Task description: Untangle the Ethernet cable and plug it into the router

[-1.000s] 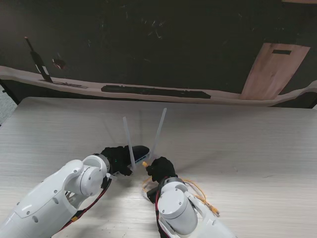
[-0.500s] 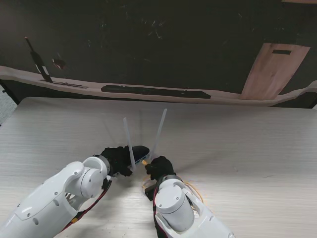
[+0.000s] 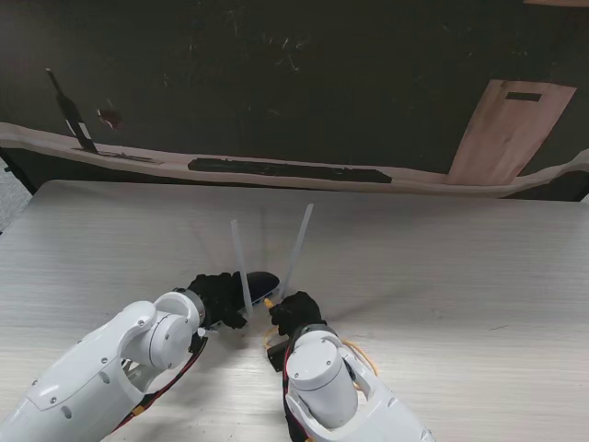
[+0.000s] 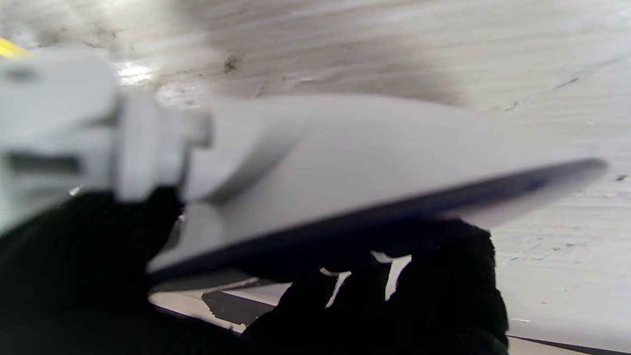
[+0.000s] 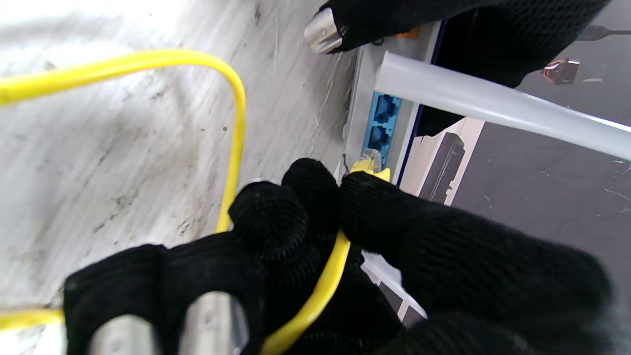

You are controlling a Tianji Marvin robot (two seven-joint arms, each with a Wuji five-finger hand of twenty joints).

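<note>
Pale wood-grain table [image 3: 479, 276], stand view. Left hand [image 3: 214, 296], black-gloved, wrapped around the near-left end of the router [image 3: 260, 279]; two translucent antennas [image 3: 297, 245] standing up from it, just beyond both hands. Right hand [image 3: 293, 313] close beside the left, fingers bunched at the router's near edge. Yellow Ethernet cable [image 3: 366, 354] trailing behind the right wrist, looping on the table nearer to me; plug too small to make out here.

Left wrist view. Grey router shell [image 4: 345, 162] filling the frame, dark blue edge seam along it, all blurred. Left hand [image 4: 345, 305] clamped on the shell: fingertips [image 4: 443, 276] pressed against the blue edge, thumb side against the antenna hinge. Sliver of yellow in one corner.

Right wrist view. Right hand [image 5: 315, 246] pinched shut on the Ethernet cable [image 5: 236, 123], fingertips [image 5: 268, 217] and thumb meeting just behind the plug [image 5: 367, 162]. Plug tip protruding just past the fingertips, right at the router's rear face [image 5: 360, 98], beside two blue ports [image 5: 382, 123]. Whether plug is seated or only touching: cannot tell. Cable arcing back from the pinch over the table and passing under the palm. One antenna [image 5: 493, 106] crossing just beyond the ports. Left hand's gloved finger [image 5: 374, 22] on the router's far corner, metal tip showing.
</note>
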